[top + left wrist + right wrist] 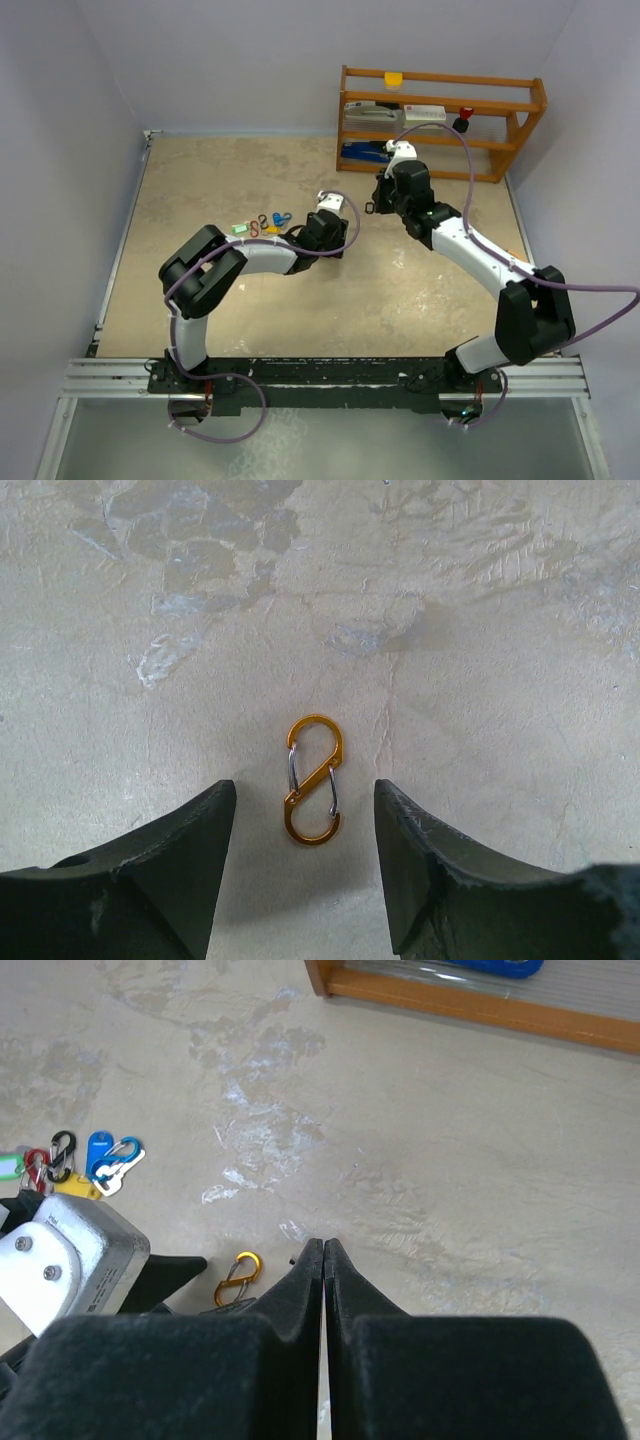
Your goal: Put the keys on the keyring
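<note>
Left tool [303,788] sits low over the tabletop [480,630], jaws parted a fair way and gripping nothing. An orange S-shaped hook [313,779] lies flat in the gap between its fingers [190,850], clear of both pads. Right tool [323,1247] hovers just to the right of the left tool, jaws pressed fully together. From its wrist view I make out nothing clamped between them. The orange hook lies just left of the right tool's tips. The keys [262,224] lie in a loose cluster on the tabletop, left of the left tool and alongside its forearm, well apart from the right tool. Neither tool touches them. From the right wrist I pick out a blue key [97,1150], a yellow one [77,1189] and a green one [8,1167] at the frame edge. A red hook [35,1166] and a black hook [62,1148] are mixed in among them. A wooden rack [440,120] stands beyond the right tool.
</note>
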Controlling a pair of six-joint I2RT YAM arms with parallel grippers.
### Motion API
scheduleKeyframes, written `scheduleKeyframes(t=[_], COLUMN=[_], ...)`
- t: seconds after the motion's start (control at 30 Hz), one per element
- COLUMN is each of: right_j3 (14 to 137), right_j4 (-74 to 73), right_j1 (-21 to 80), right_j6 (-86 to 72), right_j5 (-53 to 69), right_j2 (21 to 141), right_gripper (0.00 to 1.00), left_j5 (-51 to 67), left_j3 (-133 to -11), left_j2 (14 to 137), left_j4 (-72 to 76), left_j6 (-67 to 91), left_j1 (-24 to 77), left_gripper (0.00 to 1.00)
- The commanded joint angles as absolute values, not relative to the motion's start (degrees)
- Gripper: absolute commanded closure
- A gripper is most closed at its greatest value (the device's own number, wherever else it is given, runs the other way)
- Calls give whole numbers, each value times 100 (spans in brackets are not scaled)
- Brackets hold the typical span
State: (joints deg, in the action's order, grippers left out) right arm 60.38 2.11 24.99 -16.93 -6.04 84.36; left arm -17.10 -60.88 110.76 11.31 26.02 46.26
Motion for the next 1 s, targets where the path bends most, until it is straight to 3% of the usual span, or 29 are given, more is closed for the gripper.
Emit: scheduleKeyframes(t=[0.0, 0.83, 0.97], right_j3=[5990, 5917, 5906], right_j4=[281, 237, 224], right_j1=[2460, 2408, 2391], right_j6=[-1679, -1649, -1647], right_j5=[-742, -848, -870], right_j2=[8175, 7933, 7889], right_gripper=[100, 100, 100], left_j5=[-1817, -2106, -2223], left_j3=[-6286, -6524, -6639], left_j2=[11159, 11471, 11583], left_j4=[1232, 843, 712], left_j6=[2689, 2518, 2458], left_j1=[4621, 4663, 4705], left_gripper=[45, 64, 75])
